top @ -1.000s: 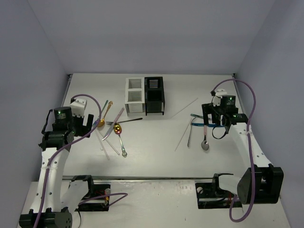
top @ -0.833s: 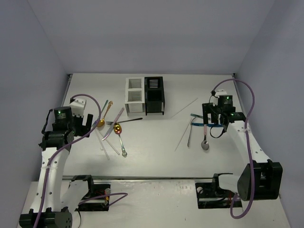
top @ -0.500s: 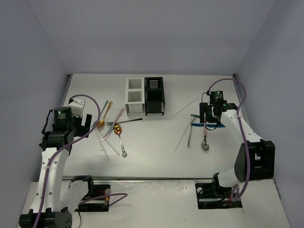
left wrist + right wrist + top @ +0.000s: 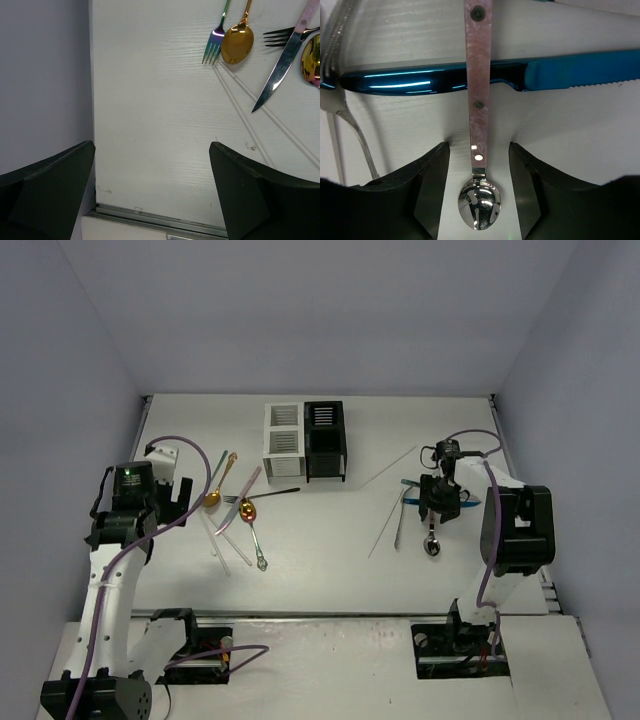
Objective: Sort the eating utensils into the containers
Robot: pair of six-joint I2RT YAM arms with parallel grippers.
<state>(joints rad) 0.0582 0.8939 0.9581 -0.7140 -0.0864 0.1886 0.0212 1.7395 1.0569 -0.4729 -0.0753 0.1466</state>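
Two joined caddies stand upright at the back middle of the desk [image 4: 330, 575] in the top view: white caddy [image 4: 282, 441] on the left, black caddy [image 4: 324, 440] touching it on the right. Every utensil you can see lies on the desk, outside both.
- Left cluster, front-left of the white caddy: gold spoon [image 4: 212, 497], teal fork [image 4: 222, 466] just beside it, pink-handled knife [image 4: 243, 495], black fork [image 4: 272, 493], second gold spoon [image 4: 247, 508], and clear sticks [image 4: 226, 545] crossing among them.
- Your left hand [image 4: 181, 496] hovers near the cluster's left edge.
- Right cluster: blue knife [image 4: 410, 483], pink-handled spoon [image 4: 431, 540], a silver utensil [image 4: 399, 525] and two thin sticks [image 4: 388, 469].
- Your right hand [image 4: 434, 506] is down over the pink-handled spoon, well apart from the caddies.

Left wrist view:
- The left hand [image 4: 150, 192] is spread wide, fingers [image 4: 50, 185] at the lower corners with only bare desk between them.
- The teal fork [image 4: 215, 42] and gold spoon [image 4: 237, 42] lie side by side at top right.
- Right of them are the black fork [image 4: 277, 37] and the pink-handled knife [image 4: 282, 65], its blade crossing the clear sticks [image 4: 250, 115].

Right wrist view:
- The right hand [image 4: 479, 187] is partly spread, fingers [image 4: 430, 185] straddling the pink-handled spoon [image 4: 479, 100] just above its bowl.
- Desk shows on both sides of the handle, so nothing is gripped.
- The handle lies across the top of the blue knife [image 4: 420, 82].
- The silver utensil [image 4: 334, 35] is at the left edge.
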